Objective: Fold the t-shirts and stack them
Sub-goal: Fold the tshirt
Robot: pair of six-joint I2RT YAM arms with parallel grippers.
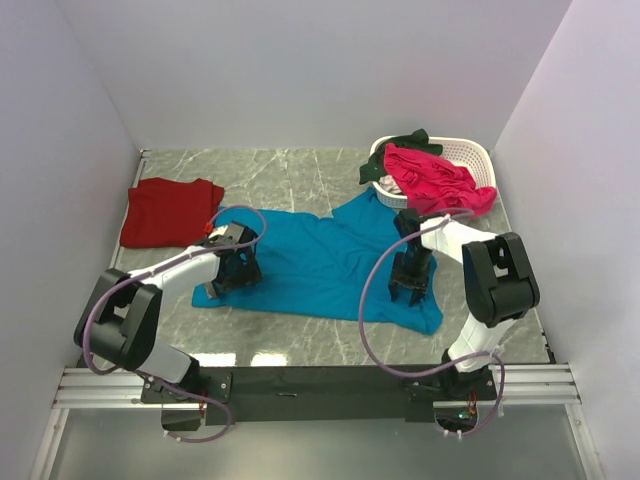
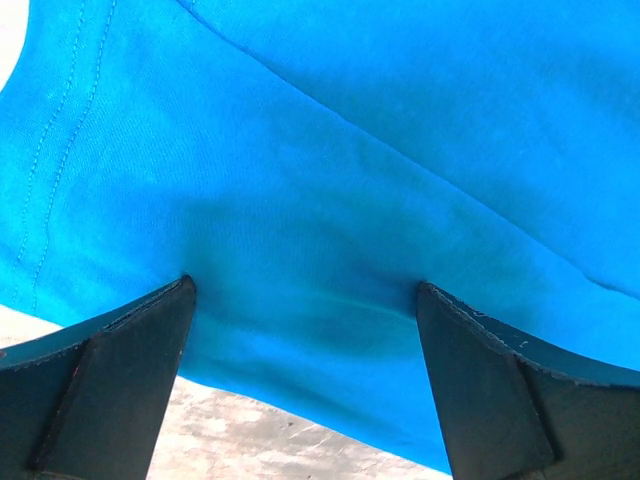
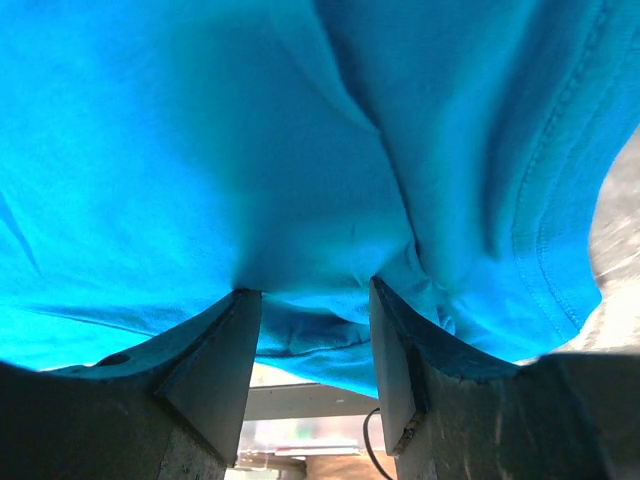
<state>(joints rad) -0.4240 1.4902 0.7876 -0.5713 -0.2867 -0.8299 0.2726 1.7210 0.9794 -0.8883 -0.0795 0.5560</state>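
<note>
The teal-blue t-shirt (image 1: 320,262) lies spread out in the middle of the table. My left gripper (image 1: 238,268) is open, its tips wide apart and pressing down on the shirt's left part near the front hem (image 2: 305,285). My right gripper (image 1: 410,285) is open with a narrower gap, its tips on the shirt's right front part, and a wrinkled fold of blue cloth lies between them (image 3: 315,285). The dark red t-shirt (image 1: 168,210) lies folded at the back left. The bright pink t-shirt (image 1: 435,180) and the dark green t-shirt (image 1: 400,148) are heaped in the basket.
The white slatted basket (image 1: 468,152) stands at the back right corner. White walls close in the left, back and right sides. The grey marble table (image 1: 300,170) shows around the shirts, and a metal rail (image 1: 320,385) runs along the near edge.
</note>
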